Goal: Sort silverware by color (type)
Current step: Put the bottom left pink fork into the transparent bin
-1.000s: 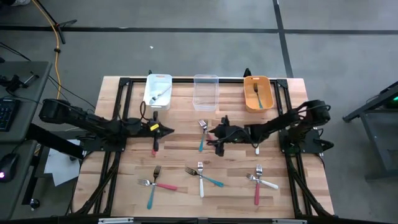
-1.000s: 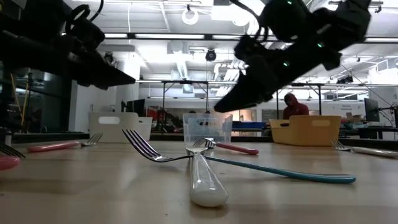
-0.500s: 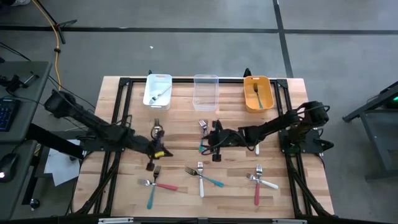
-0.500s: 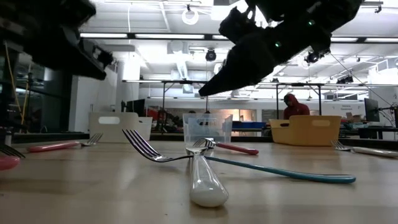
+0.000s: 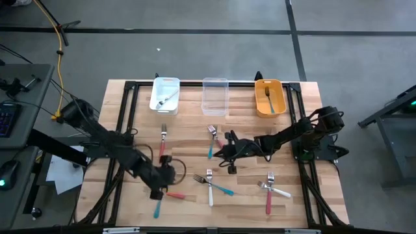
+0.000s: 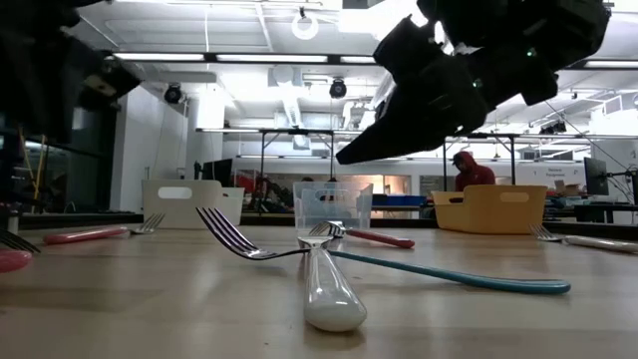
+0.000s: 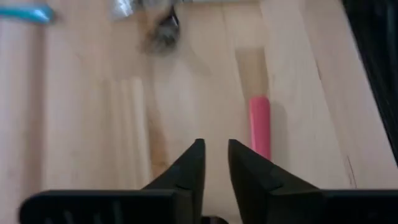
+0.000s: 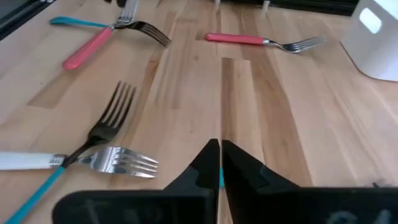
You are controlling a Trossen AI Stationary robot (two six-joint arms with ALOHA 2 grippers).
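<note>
Left wrist: pink handle [image 7: 260, 126] beside pincer [image 7: 214, 163]

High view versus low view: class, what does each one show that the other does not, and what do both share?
Only the high view shows a fork inside the white bin and another inside the orange bin. Only the low view shows a person in red beyond the table. Both show the right gripper, the clear bin, and the crossed white-handled fork and teal-handled fork.
</note>
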